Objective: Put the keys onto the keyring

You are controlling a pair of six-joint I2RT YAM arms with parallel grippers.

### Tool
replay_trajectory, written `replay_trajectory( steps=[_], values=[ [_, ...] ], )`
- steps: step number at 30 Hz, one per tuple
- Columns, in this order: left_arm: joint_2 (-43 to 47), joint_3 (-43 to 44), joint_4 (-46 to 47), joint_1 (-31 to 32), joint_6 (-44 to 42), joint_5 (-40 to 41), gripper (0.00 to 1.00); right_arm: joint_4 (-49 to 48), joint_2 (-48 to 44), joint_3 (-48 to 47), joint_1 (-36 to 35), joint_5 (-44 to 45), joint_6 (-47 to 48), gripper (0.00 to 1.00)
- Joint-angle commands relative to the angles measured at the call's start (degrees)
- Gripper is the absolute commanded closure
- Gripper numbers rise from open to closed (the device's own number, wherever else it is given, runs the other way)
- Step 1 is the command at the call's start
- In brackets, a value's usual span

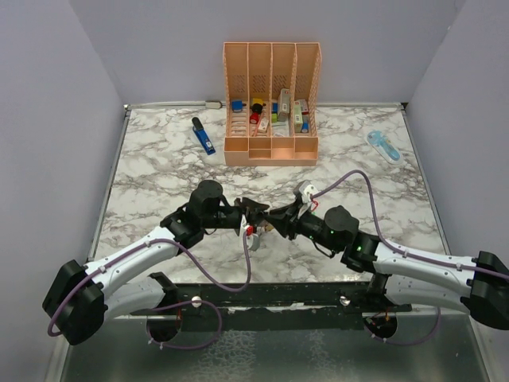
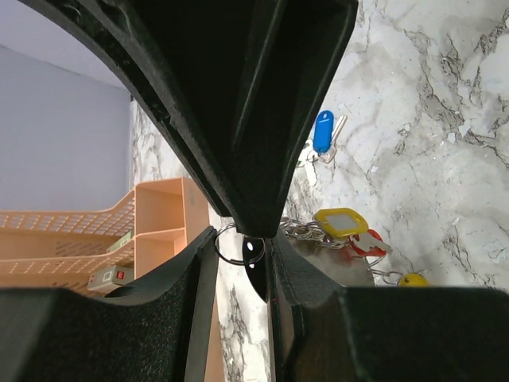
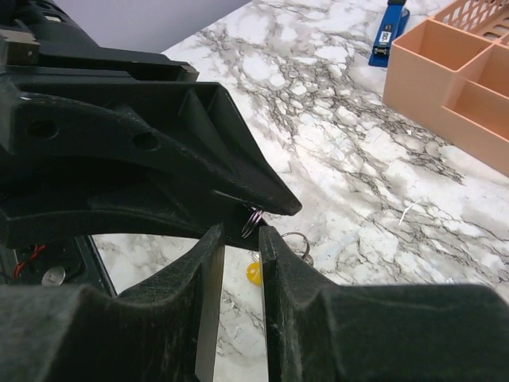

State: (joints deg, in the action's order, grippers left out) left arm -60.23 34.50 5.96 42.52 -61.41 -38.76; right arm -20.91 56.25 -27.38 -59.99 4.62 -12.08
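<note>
Left gripper: jaws clamped on a thin metal ring. Right gripper: jaws nearly together at that ring; cannot tell if gripping. Keys bunched just beside. Organizer: four slots holding small coloured items and boxes.

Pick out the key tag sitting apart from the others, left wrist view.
The blue tag: it lies alone, while the yellow tag and red tag bunch together.
</note>
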Motion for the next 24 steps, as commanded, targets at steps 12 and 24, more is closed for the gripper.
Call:
replay_trajectory(
  steps=[12, 24],
  values=[
    [1.7, 2.0, 4.0, 1.2, 1.9, 0.1, 1.00, -6.8, 4.1, -1.3, 0.0, 4.8, -0.3, 0.88],
    [2.4, 1.9, 4.6, 1.9, 2.7, -0.3, 1.00, -8.7, 5.4, -1.9, 0.0, 7.9, -0.2, 0.83]
  ],
)
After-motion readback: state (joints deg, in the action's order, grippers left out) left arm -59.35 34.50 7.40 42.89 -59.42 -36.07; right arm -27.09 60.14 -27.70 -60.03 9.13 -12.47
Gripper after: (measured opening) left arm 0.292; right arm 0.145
